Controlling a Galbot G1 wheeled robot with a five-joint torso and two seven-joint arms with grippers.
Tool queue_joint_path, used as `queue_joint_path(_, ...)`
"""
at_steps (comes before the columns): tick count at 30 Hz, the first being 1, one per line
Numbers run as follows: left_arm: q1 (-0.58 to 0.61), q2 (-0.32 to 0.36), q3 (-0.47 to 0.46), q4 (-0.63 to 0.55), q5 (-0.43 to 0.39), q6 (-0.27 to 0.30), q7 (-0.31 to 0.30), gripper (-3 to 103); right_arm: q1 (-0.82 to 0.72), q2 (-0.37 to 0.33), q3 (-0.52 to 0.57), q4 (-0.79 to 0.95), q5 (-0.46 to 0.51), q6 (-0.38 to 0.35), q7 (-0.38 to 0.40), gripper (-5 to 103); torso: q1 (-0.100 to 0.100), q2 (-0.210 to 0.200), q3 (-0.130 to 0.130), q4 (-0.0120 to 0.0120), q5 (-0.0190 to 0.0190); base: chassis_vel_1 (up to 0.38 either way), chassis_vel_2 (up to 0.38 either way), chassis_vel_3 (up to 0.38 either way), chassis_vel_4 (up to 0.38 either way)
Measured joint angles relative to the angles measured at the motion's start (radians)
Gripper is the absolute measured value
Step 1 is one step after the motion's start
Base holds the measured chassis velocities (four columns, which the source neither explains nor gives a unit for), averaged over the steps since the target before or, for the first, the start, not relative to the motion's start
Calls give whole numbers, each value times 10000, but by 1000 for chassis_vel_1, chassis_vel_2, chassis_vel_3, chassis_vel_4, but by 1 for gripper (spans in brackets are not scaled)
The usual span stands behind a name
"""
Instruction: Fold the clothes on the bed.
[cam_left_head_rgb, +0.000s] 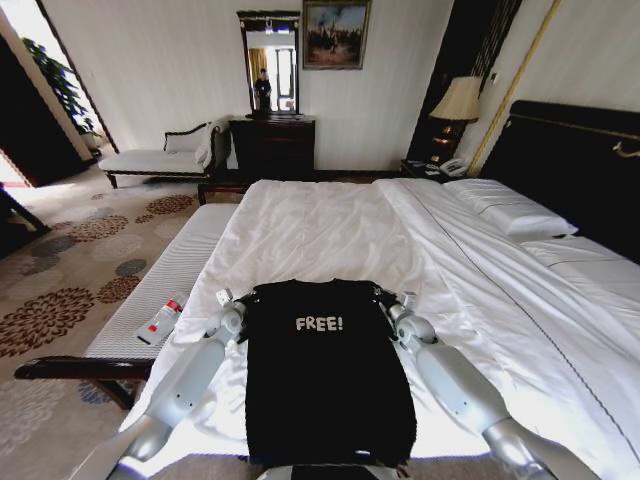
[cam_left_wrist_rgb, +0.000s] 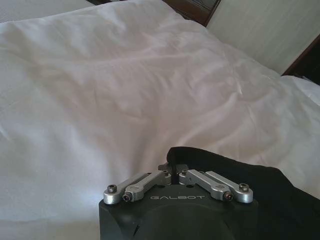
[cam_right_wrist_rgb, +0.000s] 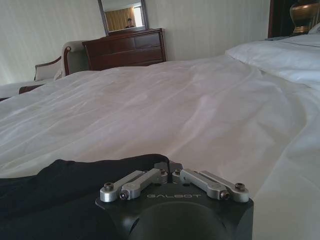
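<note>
Black T-shirt (cam_left_head_rgb: 325, 385) flat on bed (cam_left_head_rgb: 330, 225); left end effector (cam_left_wrist_rgb: 172, 172) and right end effector (cam_right_wrist_rgb: 167, 170) pinched shut on its shoulder edges, fingertips hidden under cloth.

Head looks down over bed (cam_left_head_rgb: 330, 225); wrists skim it (low, close).

Dark dresser (cam_left_head_rgb: 272, 146) against far wall — mirror (cam_left_head_rgb: 268, 62) above it; framed painting (cam_left_head_rgb: 336, 34) beside mirror; pale chaise (cam_left_head_rgb: 160, 158) left of dresser; lamp (cam_left_head_rgb: 457, 101) right of dresser.
</note>
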Motion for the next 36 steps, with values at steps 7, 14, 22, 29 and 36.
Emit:
queue_joint_path(7, 147, 35, 62, -246, 189, -10, -90, -1, -76, 184, 27, -24, -173, -29, 362, 0, 0, 0, 0, 0, 0, 0, 0, 0, 0)
queue_joint_path(14, 508, 242, -131, -1127, 578, -240, -293, 23, -341, 242, 182, 494, -455, -35, 738, 13, 2, -1, -1, 1, 1, 0, 0, 0, 0)
queue_joint_path(22, 2271, 1115, -1961, -3218, 799, -52, -577, 50, -2018, -447, 1790, 2480, -1195, -14, 1444, 40, 0, 0, -1, 0, 1, 0, 0, 0, 0)
queue_joint_path(29, 4571, 1055, -5016, -7064, 30, -108, -726, 77, -4282, -677, 3443, 5872, 917, -213, 1477, 67, -2, 2, -3, -6, 0, 0, 0, 0, 0)
queue_joint_path(36, 6019, 811, -6905, -10455, -351, -238, -99, 97, -5050, -229, 2820, 6916, 1623, -694, 1541, 89, -3, 3, -4, 3, 4, 0, 0, 0, 0)
